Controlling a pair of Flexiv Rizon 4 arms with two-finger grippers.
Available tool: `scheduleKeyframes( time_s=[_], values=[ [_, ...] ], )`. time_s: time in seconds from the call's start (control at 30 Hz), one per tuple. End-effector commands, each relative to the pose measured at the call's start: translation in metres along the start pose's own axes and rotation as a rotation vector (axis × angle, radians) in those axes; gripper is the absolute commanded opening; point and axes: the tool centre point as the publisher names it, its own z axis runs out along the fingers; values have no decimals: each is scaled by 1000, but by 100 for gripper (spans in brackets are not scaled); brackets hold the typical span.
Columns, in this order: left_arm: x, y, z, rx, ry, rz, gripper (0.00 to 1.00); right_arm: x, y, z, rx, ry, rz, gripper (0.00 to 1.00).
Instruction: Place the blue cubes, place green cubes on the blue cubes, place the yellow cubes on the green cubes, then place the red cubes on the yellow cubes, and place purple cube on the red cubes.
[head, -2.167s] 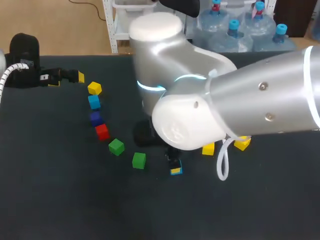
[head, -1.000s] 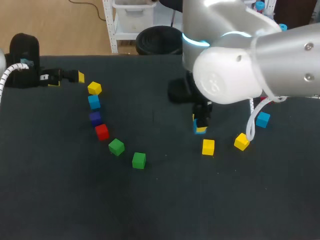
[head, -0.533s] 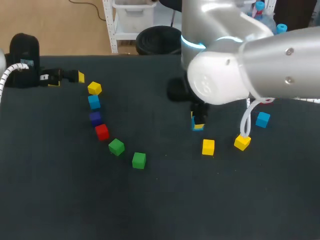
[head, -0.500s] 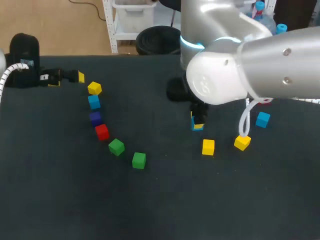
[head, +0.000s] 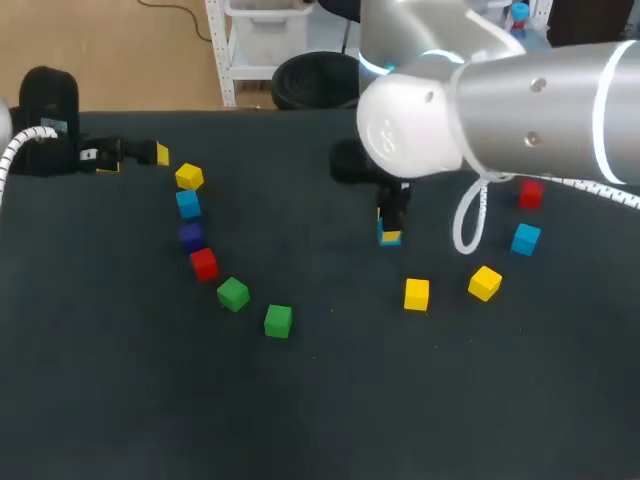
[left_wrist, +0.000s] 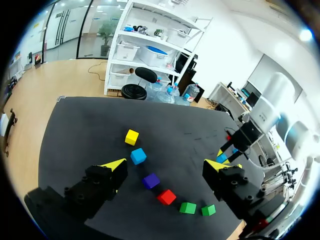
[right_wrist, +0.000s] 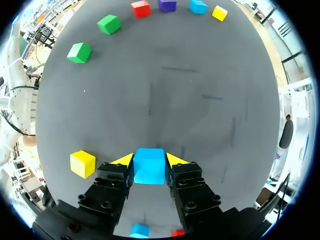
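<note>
Right wrist view shows right claw (right_wrist: 149, 160) clamping blue cube (right_wrist: 149, 169); head view half hides it. Left claw (left_wrist: 166, 164) gapes, released.

Silver right arm (head: 520, 110), cyan ring (head: 378, 68), white cable (head: 465, 225); black gripper (right_wrist: 149, 161), yellow-tipped

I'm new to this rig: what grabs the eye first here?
The big silver right arm hangs over the middle of the table, its hand shut on a blue cube. At the left, six loose cubes lie in a curved row, from a yellow cube to a green cube.
</note>
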Motion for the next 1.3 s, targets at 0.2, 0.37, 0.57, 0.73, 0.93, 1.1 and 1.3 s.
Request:
scheduleKeyframes(
  time_s=[0.2, 0.37, 0.57, 0.73, 0.93, 1.1, 1.3],
  values=[
    [0, -1, 0, -3, 2, 0, 100, -6, -13, 10, -44, 38, 39, 0],
    [0, -1, 0, -3, 2, 0, 100, -1, -15, 13, -50, 29, 74, 0],
    [0, -1, 0, -3, 2, 0, 100, -1, -15, 14, -52, 27, 78, 0],
    [0, -1, 0, -3, 2, 0, 100, -1, -15, 14, -56, 23, 72, 0],
    [0, -1, 0, -3, 2, 0, 100, -4, -13, 17, -69, 26, 66, 74],
    [0, -1, 0, -3, 2, 0, 100, -6, -11, 16, -76, 4, 57, 100],
    [0, -1, 0, -3, 2, 0, 100, -10, -3, -6, -74, -75, -2, 100]
  ],
)
